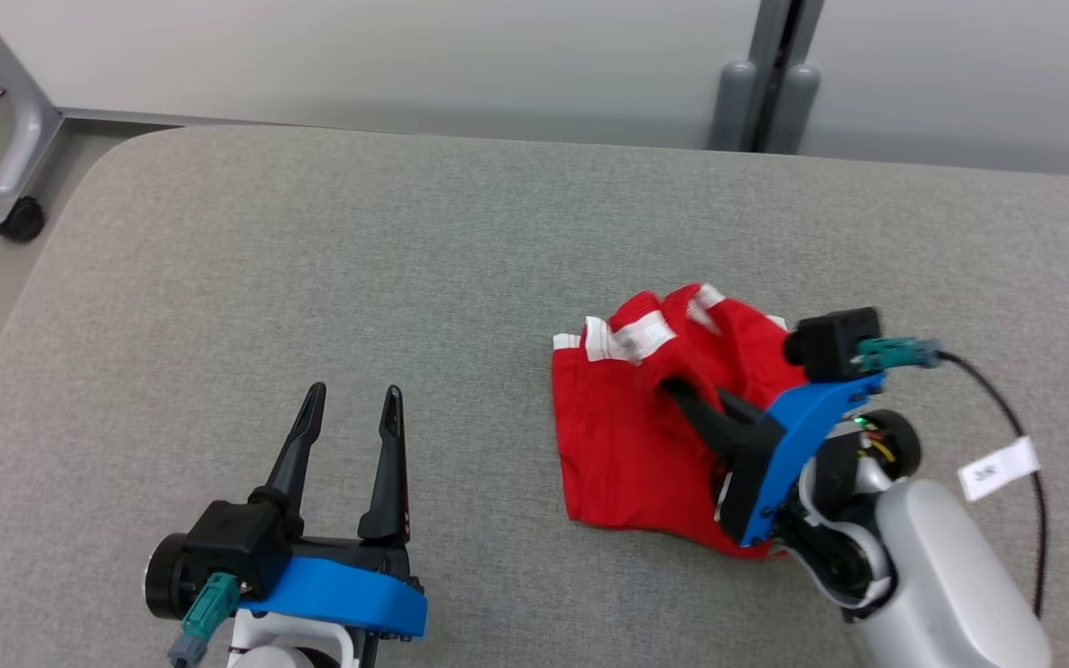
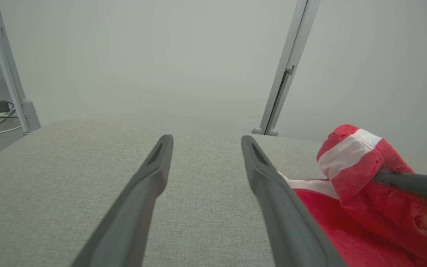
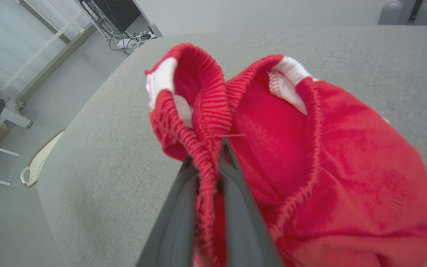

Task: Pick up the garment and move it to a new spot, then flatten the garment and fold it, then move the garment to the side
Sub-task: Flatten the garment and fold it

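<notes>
Evidently the right gripper (image 3: 206, 150) was pinching a ribbed fold of the red garment (image 1: 618, 436), which lay crumpled on the grey table (image 1: 312, 232) with that edge raised. The pickup looked barely begun, and the moving, flattening, folding and setting aside all remained. The left gripper (image 1: 354, 399) rested spread and empty, well apart from the cloth, and a white tag (image 1: 998, 468) on the right arm's cable bore marks, perhaps writing, too small to read.

1. Grey padded surface (image 1: 312, 260): bare across left and far stretches; passage unobstructed.
2. Red garment (image 1: 618, 445) heaped right of centre, right gripper (image 3: 206, 152) clamped on it: obstruction.
3. Left gripper (image 1: 354, 394) occupies front-left, fingers apart.
</notes>
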Motion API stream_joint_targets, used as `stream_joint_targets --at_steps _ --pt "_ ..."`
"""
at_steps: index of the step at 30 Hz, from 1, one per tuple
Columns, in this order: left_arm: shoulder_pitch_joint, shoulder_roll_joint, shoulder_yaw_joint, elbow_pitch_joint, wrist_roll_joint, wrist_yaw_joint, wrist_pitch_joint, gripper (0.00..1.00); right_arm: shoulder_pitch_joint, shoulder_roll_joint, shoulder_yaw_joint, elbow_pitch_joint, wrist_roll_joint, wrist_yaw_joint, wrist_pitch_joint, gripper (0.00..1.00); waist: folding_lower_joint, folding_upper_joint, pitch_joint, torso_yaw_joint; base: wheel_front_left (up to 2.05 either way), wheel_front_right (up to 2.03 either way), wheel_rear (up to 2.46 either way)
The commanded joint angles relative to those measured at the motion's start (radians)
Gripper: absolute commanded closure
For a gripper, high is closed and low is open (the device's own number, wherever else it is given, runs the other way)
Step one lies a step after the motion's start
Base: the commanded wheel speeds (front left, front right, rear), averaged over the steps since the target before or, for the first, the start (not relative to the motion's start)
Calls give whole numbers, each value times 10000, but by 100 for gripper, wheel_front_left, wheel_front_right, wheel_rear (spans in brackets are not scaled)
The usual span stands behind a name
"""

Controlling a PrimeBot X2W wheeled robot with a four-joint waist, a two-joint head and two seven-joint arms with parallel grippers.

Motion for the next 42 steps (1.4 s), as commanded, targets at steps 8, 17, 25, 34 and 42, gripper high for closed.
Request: stream_joint_targets --at_steps 8,17,25,34,42 --pt "-71 -158 -113 185 -120 -23 -207 0 -1006 243 638 2424 -416 1 -952 95 -1 0 53 533 0 0 0" --pt "-76 -129 -89 349 -149 63 -310 0 -1653 236 2176 3041 453 1 -2175 0 -1 0 -34 464 0 0 0" --pt "-195 -105 -126 267 -99 104 -404 0 -1652 221 1319 2479 -1857 1 -3729 0 -1 0 -57 -96 0 0 0" --pt "-480 -131 -197 348 -52 90 -512 0 -451 231 -942 1178 -3746 1 -4516 0 -1 0 38 -510 0 0 0" --pt "-616 -140 -260 528 -79 25 -594 0 62 247 -846 1635 -4147 1 -4722 100 -1 0 285 -387 0 0 0"
